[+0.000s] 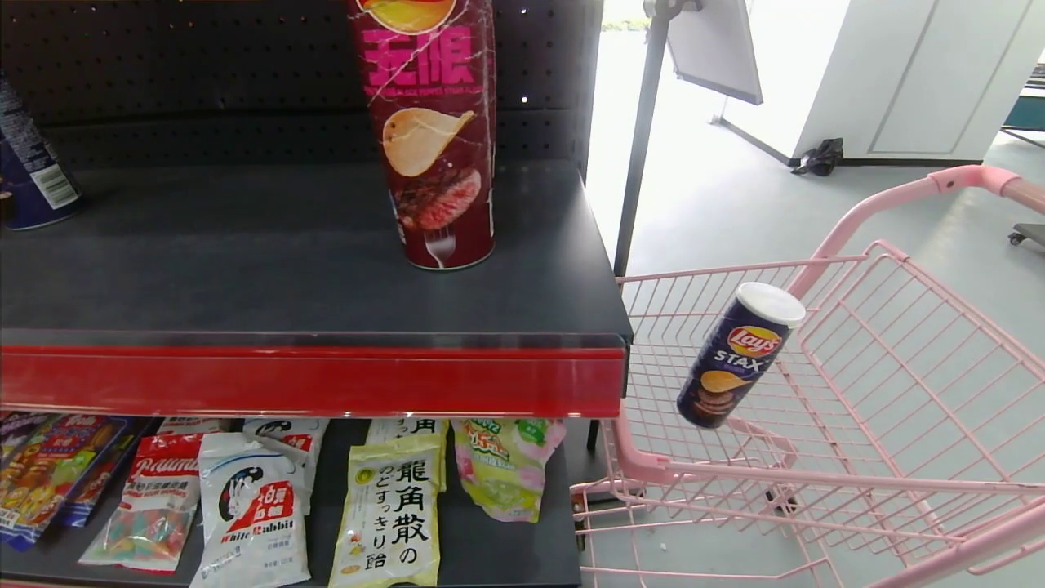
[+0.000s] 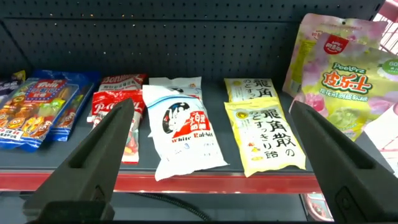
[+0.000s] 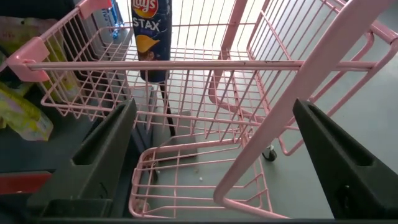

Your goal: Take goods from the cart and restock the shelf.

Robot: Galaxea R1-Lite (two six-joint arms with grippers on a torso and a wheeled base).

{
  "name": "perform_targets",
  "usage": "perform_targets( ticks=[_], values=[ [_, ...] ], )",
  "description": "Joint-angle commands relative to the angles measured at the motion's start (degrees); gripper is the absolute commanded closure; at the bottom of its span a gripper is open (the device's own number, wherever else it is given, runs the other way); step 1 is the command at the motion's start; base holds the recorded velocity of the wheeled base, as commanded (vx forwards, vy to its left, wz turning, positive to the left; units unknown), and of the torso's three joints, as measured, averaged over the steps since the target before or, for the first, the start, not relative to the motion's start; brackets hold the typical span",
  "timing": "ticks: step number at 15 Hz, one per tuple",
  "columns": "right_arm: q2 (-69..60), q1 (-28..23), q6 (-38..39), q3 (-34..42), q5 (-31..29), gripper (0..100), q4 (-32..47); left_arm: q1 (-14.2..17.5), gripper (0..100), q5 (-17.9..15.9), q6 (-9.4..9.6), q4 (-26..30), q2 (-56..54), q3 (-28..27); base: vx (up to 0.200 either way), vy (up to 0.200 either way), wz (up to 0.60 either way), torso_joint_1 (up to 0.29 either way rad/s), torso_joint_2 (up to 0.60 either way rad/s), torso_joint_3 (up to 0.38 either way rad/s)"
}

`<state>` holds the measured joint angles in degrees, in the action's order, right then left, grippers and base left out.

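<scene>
- We are at the picking step; the blue can [image 1: 739, 355] sits tilted, lid up, inside the cart [image 1: 641, 461], at the side nearest the shelf [image 1: 310, 380].
- Our right gripper [image 3: 214, 106] hangs in front of the cart, jaws wide apart, empty; our left gripper [image 2: 211, 104], away from the cart by the bagged sweets [image 2: 180, 124], is likewise spread.
- Next, we judge, the right gripper must rise and reach forward, clamp the can's body, and lift it clear of the wires.

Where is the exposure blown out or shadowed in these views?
Head view: daylight past the shelf end washes out the floor; the snack bags below have their tops in its shade. Right wrist view: backlight glares through the cart behind the blue can. Left wrist view: evenly lit.
</scene>
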<state>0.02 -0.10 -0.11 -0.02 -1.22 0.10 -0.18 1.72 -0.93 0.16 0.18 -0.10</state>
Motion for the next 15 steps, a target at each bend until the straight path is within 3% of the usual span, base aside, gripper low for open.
perform_targets(
  ticks=[1, 7, 9, 10, 11, 15],
  values=[
    [0.06, 0.01, 0.02, 0.02, -0.01, 0, -0.01, 0.01, 0, 0.04, -0.04, 0.02, 0.08, 0.01, 0.000, 0.000, 0.00, 0.000, 0.00, 0.000],
    [0.06, 0.10, -0.59, 0.02, 1.83, 0, -0.01, 0.01, 0, 0.04, -0.04, 0.02, 0.08, 0.01, 0.000, 0.000, 0.00, 0.000, 0.00, 0.000],
    [20.01, -0.25, -2.97, -23.09, 5.35, 0, -0.01, 0.01, 0, 0.04, -0.04, 0.02, 0.08, 0.01, 0.000, 0.000, 0.00, 0.000, 0.00, 0.000],
    [24.58, 0.10, -2.70, -27.75, 5.35, 0, -0.71, 0.01, 0, 0.04, -0.04, 0.02, 0.08, 0.01, 0.000, 0.000, 0.00, 0.000, 0.00, 0.000],
    [35.48, 0.80, 1.34, -37.15, 5.61, 0, -1.42, 0.01, 0, 0.04, -0.04, 0.02, 0.08, 0.01, 0.000, 0.000, 0.00, 0.000, 0.00, 0.000],
    [58.95, 1.94, 2.39, -53.41, 9.48, 0, -10.38, 0.01, 0, 0.04, -0.04, 0.02, 0.08, 0.01, 0.000, 0.000, 0.00, 0.000, 0.00, 0.000]
  ],
)
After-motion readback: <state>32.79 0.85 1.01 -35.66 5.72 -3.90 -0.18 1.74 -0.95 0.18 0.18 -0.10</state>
